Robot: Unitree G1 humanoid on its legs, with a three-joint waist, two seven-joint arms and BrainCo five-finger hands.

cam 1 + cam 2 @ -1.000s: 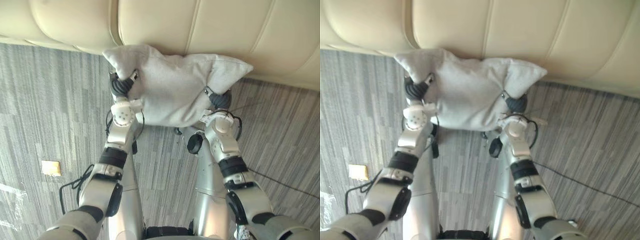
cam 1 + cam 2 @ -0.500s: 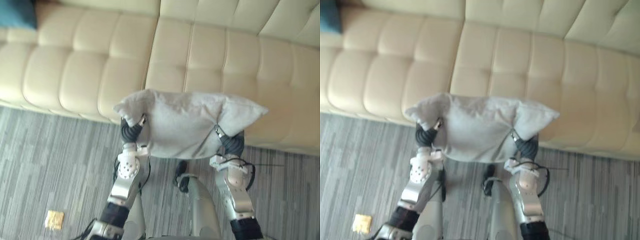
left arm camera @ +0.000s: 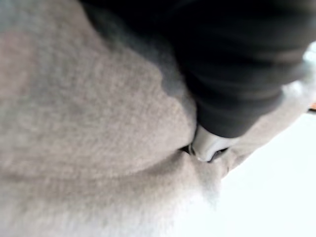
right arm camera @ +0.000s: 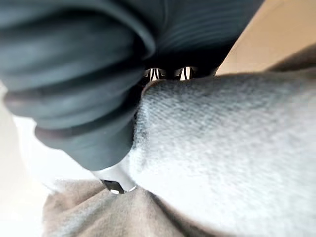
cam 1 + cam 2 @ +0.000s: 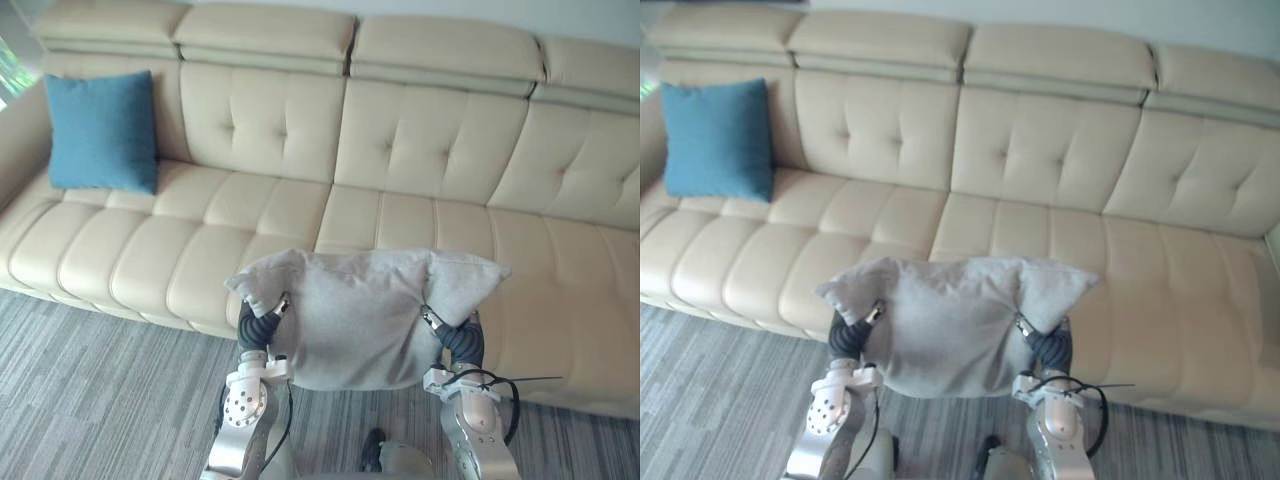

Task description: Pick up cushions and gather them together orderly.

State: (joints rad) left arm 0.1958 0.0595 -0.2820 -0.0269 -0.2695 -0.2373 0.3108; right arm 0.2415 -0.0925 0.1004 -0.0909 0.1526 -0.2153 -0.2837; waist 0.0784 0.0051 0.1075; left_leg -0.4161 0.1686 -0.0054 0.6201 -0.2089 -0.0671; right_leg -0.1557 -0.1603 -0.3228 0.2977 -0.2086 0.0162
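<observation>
Left eye view: the grey cushion (image 5: 360, 325) hangs clear of the floor (image 5: 90, 400), before the front edge of the cream sofa (image 5: 420, 150), near the middle of its seat. The left hand (image 5: 258, 325) and the right hand (image 5: 462, 342) clasp its two lower sides, and the cloth bunches into ears above each. A blue cushion (image 5: 102, 132) stands at the sofa's left end, leaning on the backrest.

Right eye view: the same arrangement; the two cushions are well apart.

Left wrist view: a silver tip of the fingers (image 3: 207, 144) digs into a fold of the grey cushion, pinching cloth against the dark cover.

Right wrist view: one of the fingers (image 4: 116, 177) is likewise sunk in the grey cloth, which is clamped under the dark cover.
</observation>
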